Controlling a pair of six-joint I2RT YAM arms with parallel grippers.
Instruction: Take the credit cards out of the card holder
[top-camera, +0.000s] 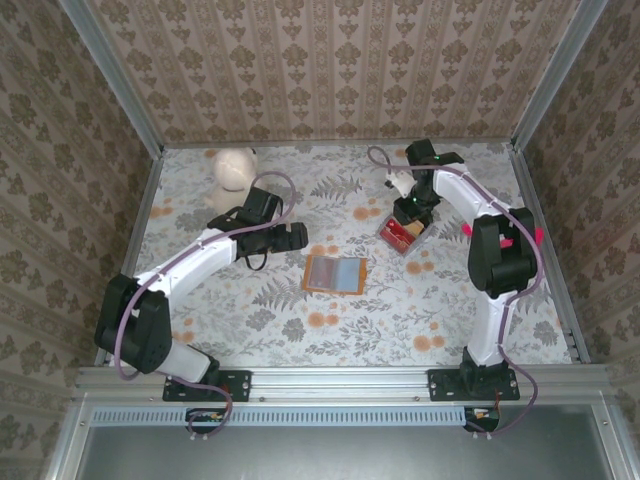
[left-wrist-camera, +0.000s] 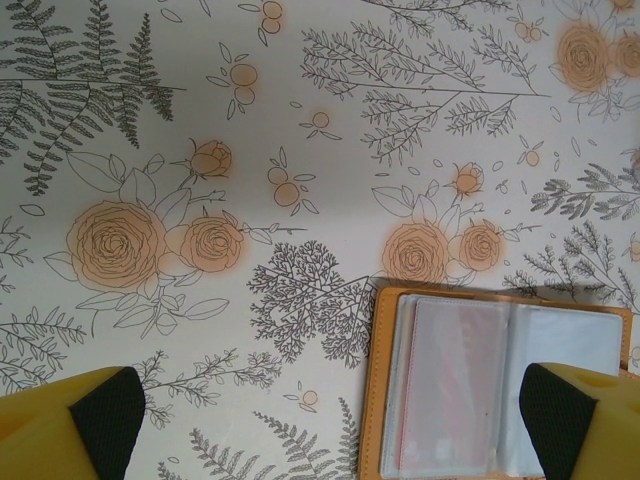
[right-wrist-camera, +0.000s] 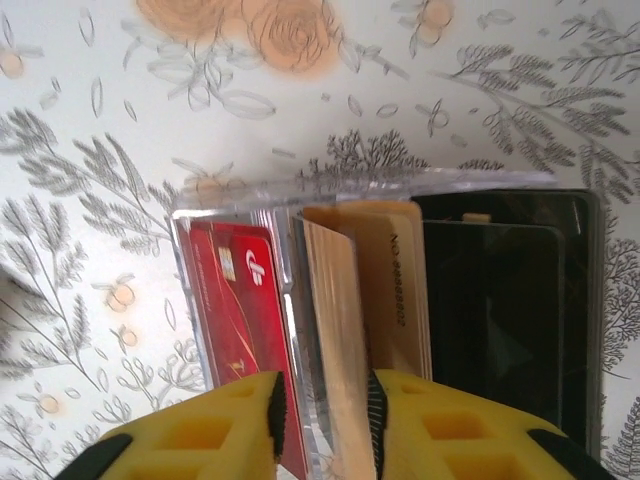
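Hanging just right of the middle of the flower-printed table (top-camera: 250, 330), the right gripper (right-wrist-camera: 325, 405) points down into a clear plastic box (right-wrist-camera: 250, 195) split into compartments. Its 2 yellow fingers (right-wrist-camera: 220, 430) stand a little apart with a tan card (right-wrist-camera: 335, 310) on edge between them. The card touches 1 black pad and a thin gap shows at the other, so I cannot tell whether it is pinched or loose. A red credit card (right-wrist-camera: 235, 300) stands in the compartment just beside it. A 2nd tan card (right-wrist-camera: 395, 275) leans close behind the 1st, and dark cards (right-wrist-camera: 500, 310) fill the other side of the box.

The card holder (top-camera: 335, 273) lies open and flat near the middle of the table, a little apart from the box, its orange-tan rim framing pale pocket pages. In the left wrist view 1 page shows a faint pink tint; what is in it I cannot tell. The left gripper (top-camera: 290, 238) hovers near the holder's left edge with its jaws spread wide, grasping nothing. A pale rounded object (top-camera: 233, 168) sits at the far left of the table.
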